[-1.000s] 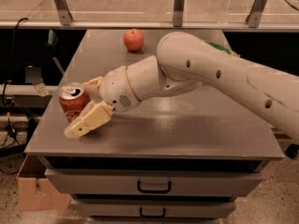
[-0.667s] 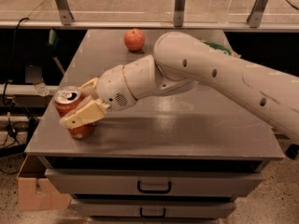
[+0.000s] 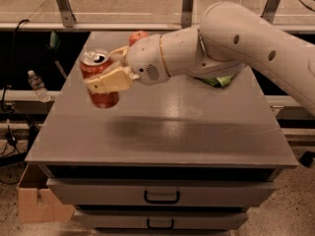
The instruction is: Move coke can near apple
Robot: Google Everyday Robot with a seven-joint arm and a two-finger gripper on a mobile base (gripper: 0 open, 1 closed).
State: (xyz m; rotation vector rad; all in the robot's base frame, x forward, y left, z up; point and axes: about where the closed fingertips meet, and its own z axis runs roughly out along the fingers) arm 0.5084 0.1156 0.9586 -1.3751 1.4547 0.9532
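The coke can, red with a silver top, is held upright in the air above the left part of the grey table. My gripper is shut on the can, with one cream finger across its front. The apple sits at the far edge of the table, behind the gripper and partly hidden by my wrist. It lies a little to the right of the can and further back.
A green snack bag peeks out under my arm at the table's right. Drawers with handles are below the table's front edge. A plastic bottle and a cardboard box are at the left.
My gripper has closed on the coke can and lifted it off the table's left front. It has carried it up and toward the back, closer to the apple.
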